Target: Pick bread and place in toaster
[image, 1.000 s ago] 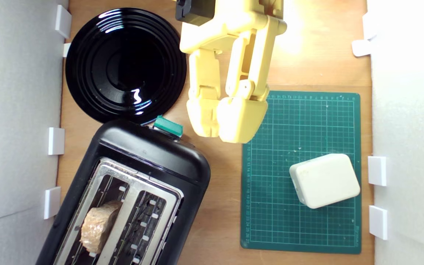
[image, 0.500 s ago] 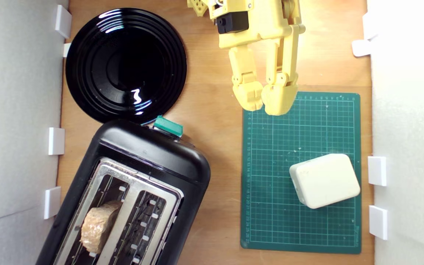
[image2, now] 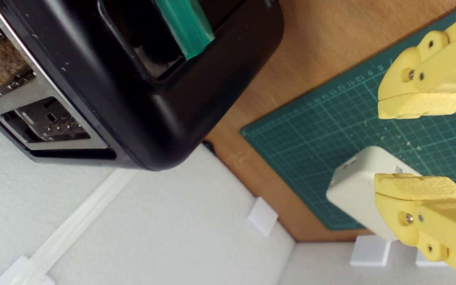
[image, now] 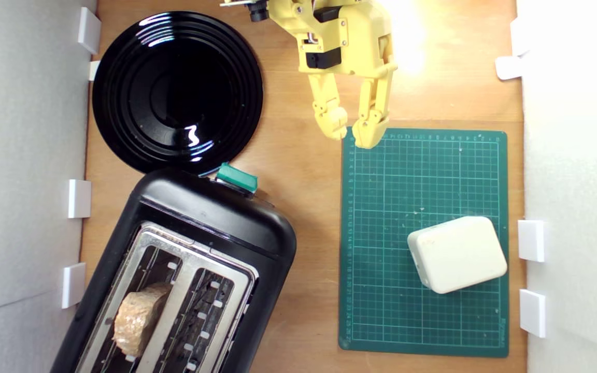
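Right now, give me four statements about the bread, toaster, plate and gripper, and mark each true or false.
1. The bread sits in a slot of the toaster. True.
2. The gripper holds the bread. False: it is open and empty.
3. The black plate has food on it. False: nothing lies on it.
4. The white block rests on the green mat. True.
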Robot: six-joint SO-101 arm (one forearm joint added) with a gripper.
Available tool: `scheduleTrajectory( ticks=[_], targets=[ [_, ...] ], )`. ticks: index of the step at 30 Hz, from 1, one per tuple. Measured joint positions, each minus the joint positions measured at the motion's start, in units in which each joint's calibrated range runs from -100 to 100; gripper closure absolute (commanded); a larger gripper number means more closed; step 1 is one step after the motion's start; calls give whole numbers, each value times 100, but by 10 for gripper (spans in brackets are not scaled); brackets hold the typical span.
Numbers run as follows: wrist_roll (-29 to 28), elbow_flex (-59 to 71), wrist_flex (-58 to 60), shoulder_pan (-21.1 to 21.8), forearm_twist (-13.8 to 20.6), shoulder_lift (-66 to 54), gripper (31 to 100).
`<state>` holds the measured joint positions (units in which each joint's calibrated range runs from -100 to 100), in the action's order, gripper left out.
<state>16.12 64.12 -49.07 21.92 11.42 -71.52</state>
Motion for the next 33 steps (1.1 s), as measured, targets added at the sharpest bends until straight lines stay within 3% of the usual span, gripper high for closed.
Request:
scheduleTrajectory(
  ticks=[4, 16, 33],
  targets=[
    [285, 1156, 0, 46, 0, -680, 706],
    [699, 3255, 0, 110, 0, -2024, 858],
    [704, 3403, -847, 110, -44, -2352, 878]
  ],
)
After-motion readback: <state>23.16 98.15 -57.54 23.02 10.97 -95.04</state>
